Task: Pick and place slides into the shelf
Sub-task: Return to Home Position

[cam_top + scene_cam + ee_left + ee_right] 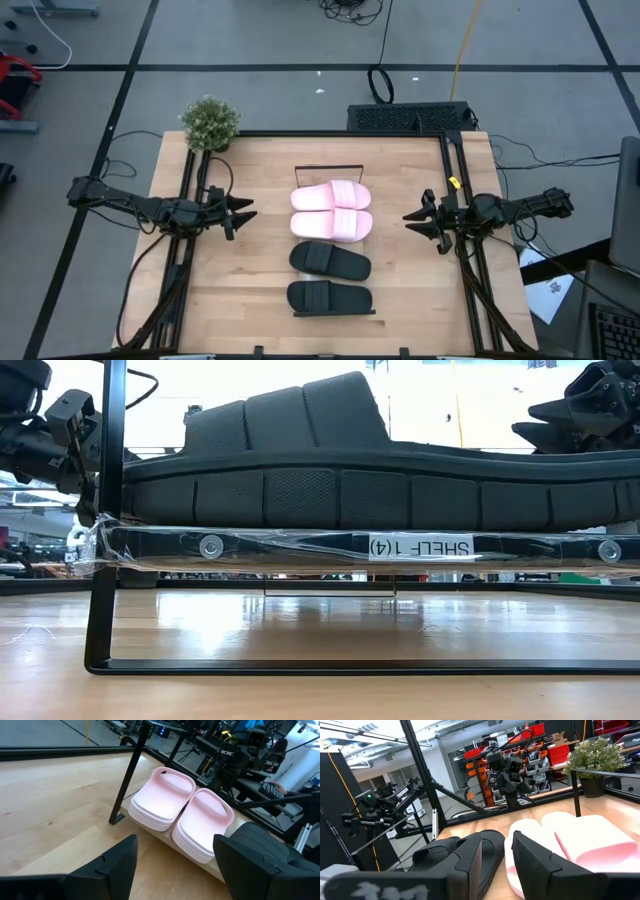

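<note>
Slides (330,262) in row on shelf (300,548); left gripper (248,210), right gripper (410,220) empty, jaws apart.

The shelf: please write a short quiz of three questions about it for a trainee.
1. How many slides lie on the shelf?
2. True or false: the left gripper and the right gripper are both open and empty.
3. Which slides lie nearer the plant? A. pink pair; B. black pair.
Key: 1 four; 2 true; 3 A.
</note>
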